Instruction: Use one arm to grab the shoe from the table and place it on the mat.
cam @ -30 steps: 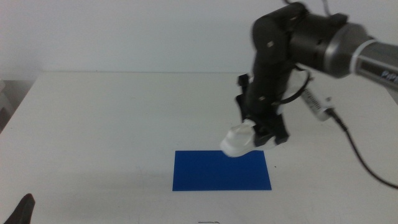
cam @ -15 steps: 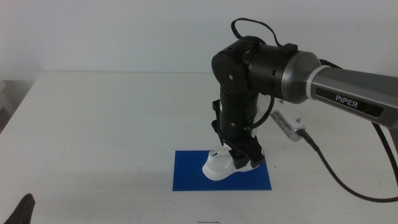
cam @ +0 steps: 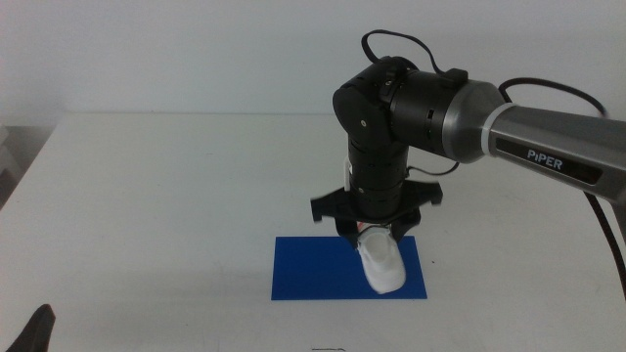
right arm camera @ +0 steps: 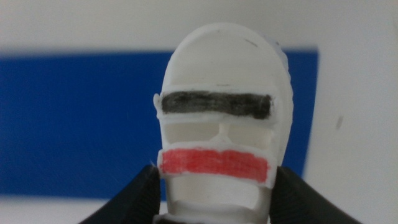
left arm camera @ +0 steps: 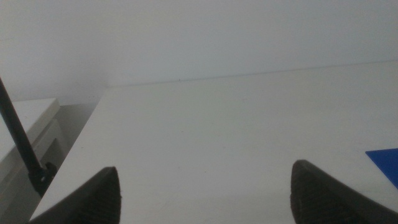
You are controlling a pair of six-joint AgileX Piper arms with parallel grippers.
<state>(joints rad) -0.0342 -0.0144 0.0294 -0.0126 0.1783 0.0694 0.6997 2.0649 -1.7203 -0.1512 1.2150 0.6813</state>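
The right gripper (cam: 377, 233) is hanging straight down over the mat (cam: 313, 269), its jaws closing on the heel end of the shoe (cam: 382, 264) and pressing against both of its sides. The shoe is held above the mat's right part, its toe reaching toward the mat's near edge. The left gripper (left arm camera: 205, 193) is waiting well to the left of the mat, well up over the table (cam: 176, 196), its jaws standing wide apart and gripping nothing.

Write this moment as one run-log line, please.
right gripper: shut on shoe | shoe: over mat | left gripper: open, waiting
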